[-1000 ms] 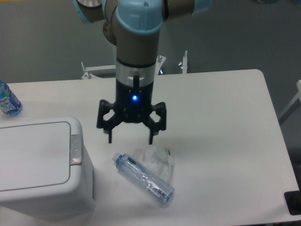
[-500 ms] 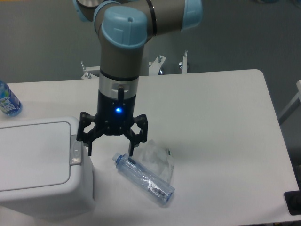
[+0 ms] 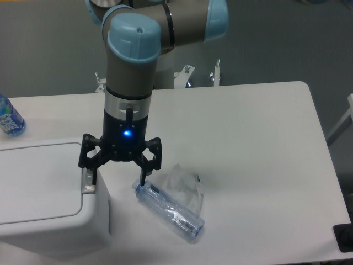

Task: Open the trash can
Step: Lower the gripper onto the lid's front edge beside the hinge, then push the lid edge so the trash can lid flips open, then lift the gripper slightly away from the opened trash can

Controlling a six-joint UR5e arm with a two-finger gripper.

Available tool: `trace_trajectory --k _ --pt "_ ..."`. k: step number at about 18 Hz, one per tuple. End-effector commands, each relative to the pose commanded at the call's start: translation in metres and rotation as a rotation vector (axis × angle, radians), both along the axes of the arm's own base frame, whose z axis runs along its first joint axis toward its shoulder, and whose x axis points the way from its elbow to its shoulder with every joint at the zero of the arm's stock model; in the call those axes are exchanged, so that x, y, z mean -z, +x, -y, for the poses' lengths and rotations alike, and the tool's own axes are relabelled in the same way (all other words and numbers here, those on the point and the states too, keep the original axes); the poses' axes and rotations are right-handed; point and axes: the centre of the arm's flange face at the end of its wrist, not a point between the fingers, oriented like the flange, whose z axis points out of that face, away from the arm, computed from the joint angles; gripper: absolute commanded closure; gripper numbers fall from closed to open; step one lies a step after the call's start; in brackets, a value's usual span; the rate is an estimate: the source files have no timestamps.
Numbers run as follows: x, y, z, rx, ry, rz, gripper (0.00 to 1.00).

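The white boxy trash can (image 3: 44, 193) stands at the front left of the table with its flat lid down. Its small grey push-button (image 3: 88, 182) sits on the right rim. My gripper (image 3: 117, 178) hangs open above the bin's right edge. Its left finger (image 3: 91, 175) is over the push-button and partly hides it; I cannot tell whether it touches. Its right finger (image 3: 144, 175) hangs over the table just right of the bin, by the cap end of a clear plastic bottle (image 3: 168, 210).
The clear bottle lies on its side on the table with a crumpled clear plastic bag (image 3: 185, 187) beside it. A blue-labelled bottle (image 3: 8, 118) stands at the far left edge. A metal frame (image 3: 190, 74) stands behind the table.
The arm and open gripper have moved left and slightly down, from above the table's middle to the trash can's right rim. The lid, bottle and bag have not moved.
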Motion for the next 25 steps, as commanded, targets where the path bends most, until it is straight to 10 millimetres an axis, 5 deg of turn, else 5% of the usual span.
trace_trajectory --k 10,18,21,25 --pt "0.006 0.0 -0.003 0.004 -0.006 0.004 0.0" --pt "-0.016 -0.002 -0.002 0.012 0.029 -0.021 0.0" --pt "-0.042 -0.02 0.003 0.011 0.06 -0.074 0.0" --pt "-0.047 -0.06 0.028 0.078 0.02 -0.172 0.0"
